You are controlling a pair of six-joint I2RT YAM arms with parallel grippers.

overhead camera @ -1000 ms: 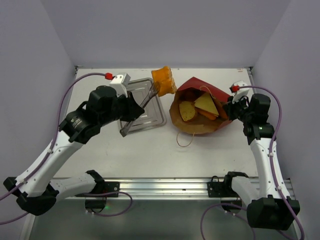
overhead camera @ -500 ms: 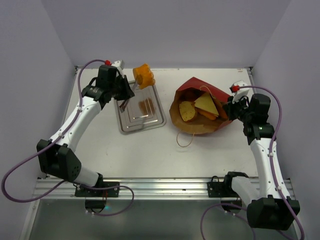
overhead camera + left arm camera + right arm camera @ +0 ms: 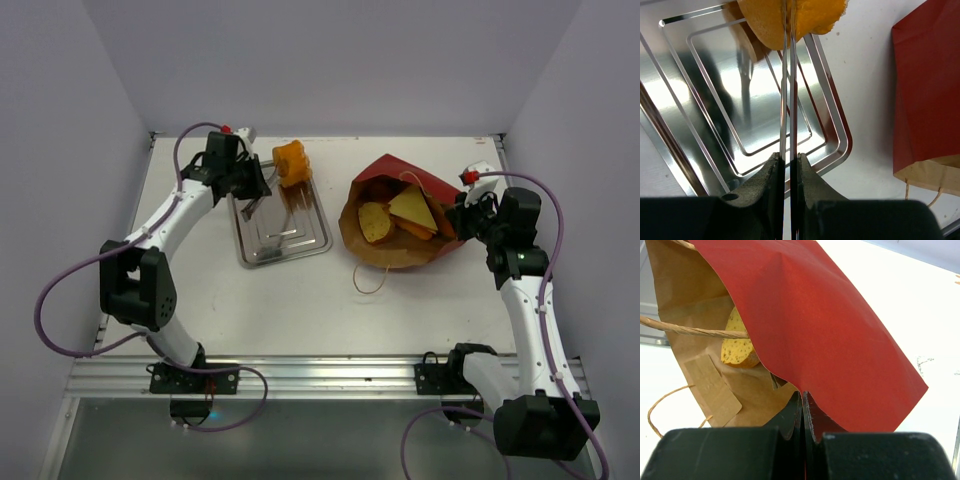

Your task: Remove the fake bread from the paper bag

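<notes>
The left end effector (image 3: 788, 25) is clenched on metal tongs: their two long thin arms stand almost together, pinching a chunky orange-brown bun (image 3: 291, 162) at their tips. The bun is one piece of the fake bread. It is too stubby to show a clear long axis, and the tongs bite into its lower edge. Under the tongs lies a silver tray (image 3: 715, 100), flat on the worktop (image 3: 200, 300), its stepped floor mirroring the bun. The bun hangs over the tray's far rim, and I cannot tell whether it touches the metal. Off to this end effector's right, apart from the tray, is the paper bag (image 3: 385, 170).

The right end effector (image 3: 803, 400) is also closed, gripping the bag's wall at the mouth with red paper on one side of the pinch and brown on the other. Out from the pinch the mouth gapes upward, and in the overhead view it shows more bread inside. A pale yellow wedge (image 3: 412, 208) lies nearest this end effector with its flat face up. A round slice (image 3: 375, 222) is beyond it, and an orange piece (image 3: 415, 230) is tucked under the wedge. One thin loop handle (image 3: 370, 278) trails onto the worktop on the near side.

The worktop is plain white and matte. Pale lilac-grey walls close it in on the left, right and far sides, and a metal rail (image 3: 330, 372) runs along the near edge, carrying both arm bases.
</notes>
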